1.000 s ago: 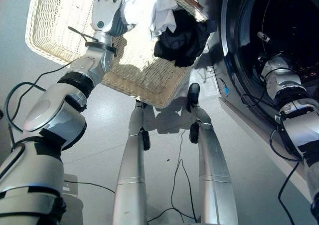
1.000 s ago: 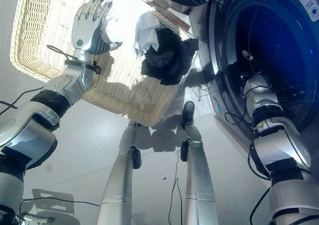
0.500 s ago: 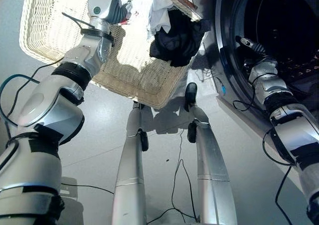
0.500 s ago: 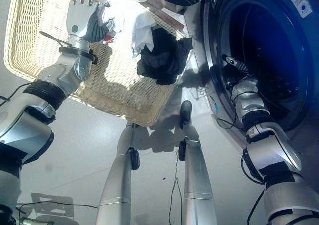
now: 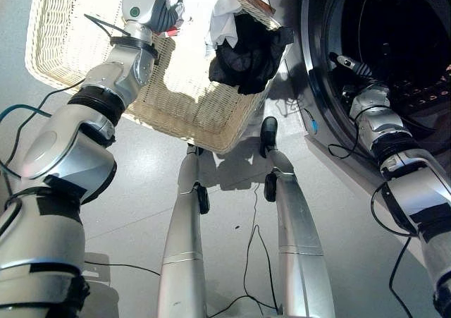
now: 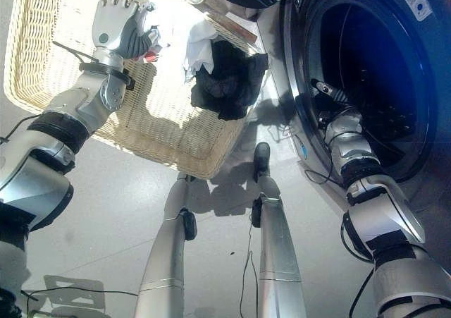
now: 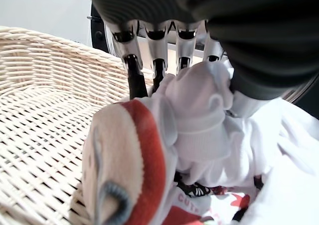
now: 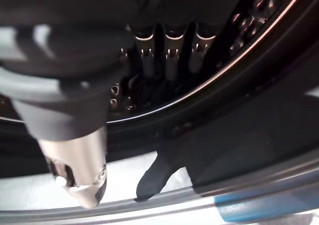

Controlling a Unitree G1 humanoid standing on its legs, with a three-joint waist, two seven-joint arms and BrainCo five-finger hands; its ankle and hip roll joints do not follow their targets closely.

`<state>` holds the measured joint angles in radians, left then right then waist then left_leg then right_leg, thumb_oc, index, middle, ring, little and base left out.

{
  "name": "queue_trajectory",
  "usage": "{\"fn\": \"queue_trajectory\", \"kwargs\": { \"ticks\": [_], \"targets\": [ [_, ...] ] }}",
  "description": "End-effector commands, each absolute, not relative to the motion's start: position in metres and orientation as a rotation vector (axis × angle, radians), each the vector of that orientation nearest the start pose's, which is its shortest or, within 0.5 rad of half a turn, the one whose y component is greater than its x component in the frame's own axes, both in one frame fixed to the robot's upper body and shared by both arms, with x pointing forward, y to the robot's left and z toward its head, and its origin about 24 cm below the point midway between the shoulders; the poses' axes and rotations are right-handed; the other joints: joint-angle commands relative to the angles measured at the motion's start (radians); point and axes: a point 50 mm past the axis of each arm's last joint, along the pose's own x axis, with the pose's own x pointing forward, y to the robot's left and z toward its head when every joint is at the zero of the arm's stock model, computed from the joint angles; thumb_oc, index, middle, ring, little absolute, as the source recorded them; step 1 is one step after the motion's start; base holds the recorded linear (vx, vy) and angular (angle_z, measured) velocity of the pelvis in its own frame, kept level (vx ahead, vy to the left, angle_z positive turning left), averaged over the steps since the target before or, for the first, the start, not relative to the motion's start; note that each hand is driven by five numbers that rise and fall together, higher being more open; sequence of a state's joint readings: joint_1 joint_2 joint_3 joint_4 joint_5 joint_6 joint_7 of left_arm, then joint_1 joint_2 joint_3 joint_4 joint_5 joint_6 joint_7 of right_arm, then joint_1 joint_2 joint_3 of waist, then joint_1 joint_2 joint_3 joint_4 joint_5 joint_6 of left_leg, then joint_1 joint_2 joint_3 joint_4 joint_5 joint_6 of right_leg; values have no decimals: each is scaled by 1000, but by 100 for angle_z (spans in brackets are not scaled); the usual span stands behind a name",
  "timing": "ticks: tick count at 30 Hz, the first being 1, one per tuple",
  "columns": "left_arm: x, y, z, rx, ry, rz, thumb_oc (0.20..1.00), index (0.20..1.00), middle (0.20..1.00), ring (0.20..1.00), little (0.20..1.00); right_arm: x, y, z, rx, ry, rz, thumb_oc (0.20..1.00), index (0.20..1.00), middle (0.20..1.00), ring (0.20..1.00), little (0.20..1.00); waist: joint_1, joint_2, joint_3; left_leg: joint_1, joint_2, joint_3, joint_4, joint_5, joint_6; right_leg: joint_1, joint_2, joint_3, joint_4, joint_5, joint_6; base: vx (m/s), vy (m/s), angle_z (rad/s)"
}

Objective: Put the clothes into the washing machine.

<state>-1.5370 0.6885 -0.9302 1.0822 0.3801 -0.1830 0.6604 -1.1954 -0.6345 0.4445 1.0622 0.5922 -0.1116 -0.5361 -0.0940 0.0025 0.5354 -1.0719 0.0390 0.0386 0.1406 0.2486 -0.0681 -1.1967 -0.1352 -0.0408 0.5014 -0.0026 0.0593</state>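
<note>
- I am seeing the white garment (image 7: pixel 199 115) lying in the wicker basket (image 5: pixel 63 36), with my left hand (image 6: pixel 121 29) curling its fingers around it.
- A black garment (image 5: pixel 246 50) is draping over the basket's rim.
- My right hand (image 8: pixel 167 55) is reaching, fingers straight and empty, into the washing machine (image 6: pixel 366 71) drum.

The left arm is reaching up toward 11 o'clock in the head views, elbow bent, forearm rising to the wrist. The left hand (image 6: pixel 121 30) is sitting at the top of the view, back facing the camera, fingers (image 7: pixel 133 73) curling down and pinching a bunch of white cloth (image 7: pixel 199 110) against the thumb. The right arm is extending toward 2 o'clock, forearm angling upward. The right hand (image 8: pixel 167 55) is holding its fingers straight, side by side, thumb apart, gripping nothing.
</note>
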Motion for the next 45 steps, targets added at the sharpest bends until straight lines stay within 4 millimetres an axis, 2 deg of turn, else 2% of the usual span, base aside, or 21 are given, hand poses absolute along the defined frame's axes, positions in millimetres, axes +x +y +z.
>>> {"fn": "queue_trajectory", "kwargs": {
  "ticks": [1, 12, 19, 27, 36, 39, 45],
  "targets": [
    [406, 141, 321, 1509, -945, 331, 1000, 1000, 1000, 1000, 1000, 402, -258, 250, -207, -321, -628, 1000, 1000, 1000, 1000, 1000, -12, -7, -15, -10, 21, 14, 134, -177, -84, 59, 72, -15, -180, 103, 102, 0, 0, 0],
    [406, 129, 311, 1554, -990, 221, 1000, 1000, 1000, 1000, 1000, 402, -258, 246, -197, -312, -631, 1000, 1000, 1000, 1000, 1000, -10, -12, -15, -10, 18, 11, 133, -177, -86, 63, 70, -19, -187, 109, 104, 0, 0, 0],
    [409, 125, 295, 1579, -954, 128, 1000, 1000, 1000, 1000, 1000, 403, -256, 244, -195, -311, -630, 1000, 1000, 1000, 1000, 1000, -10, -11, -15, -9, 18, 13, 131, -179, -84, 62, 73, -16, -189, 111, 105, 0, 0, 0],
    [411, 136, 286, 1600, -911, 196, 1000, 1000, 1000, 1000, 1000, 403, -255, 242, -188, -315, -630, 1000, 1000, 1000, 1000, 1000, -6, -17, -15, -14, 18, 9, 133, -179, -84, 61, 74, -16, -191, 110, 106, 0, 0, 0],
    [411, 154, 288, 1556, -903, 405, 1000, 1000, 1000, 1000, 1000, 403, -255, 237, -172, -311, -639, 1000, 1000, 1000, 1000, 1000, -4, -26, -15, -18, 17, 2, 136, -179, -83, 59, 73, -20, -191, 116, 107, 0, 0, 0],
    [410, 159, 289, 1504, -902, 448, 1000, 1000, 1000, 1000, 1000, 403, -256, 235, -166, -310, -640, 1000, 1000, 1000, 1000, 1000, -2, -26, -15, -19, 15, -2, 134, -178, -84, 59, 72, -22, -193, 117, 108, 0, 0, 0],
    [404, 170, 281, 1276, -941, 567, 1000, 1000, 1000, 1000, 1000, 401, -254, 226, -150, -304, -645, 1000, 1000, 1000, 1000, 1000, 9, -31, -15, -17, 7, -12, 128, -177, -82, 66, 70, -31, -201, 120, 107, -1, -37, -1]
  ]
}}
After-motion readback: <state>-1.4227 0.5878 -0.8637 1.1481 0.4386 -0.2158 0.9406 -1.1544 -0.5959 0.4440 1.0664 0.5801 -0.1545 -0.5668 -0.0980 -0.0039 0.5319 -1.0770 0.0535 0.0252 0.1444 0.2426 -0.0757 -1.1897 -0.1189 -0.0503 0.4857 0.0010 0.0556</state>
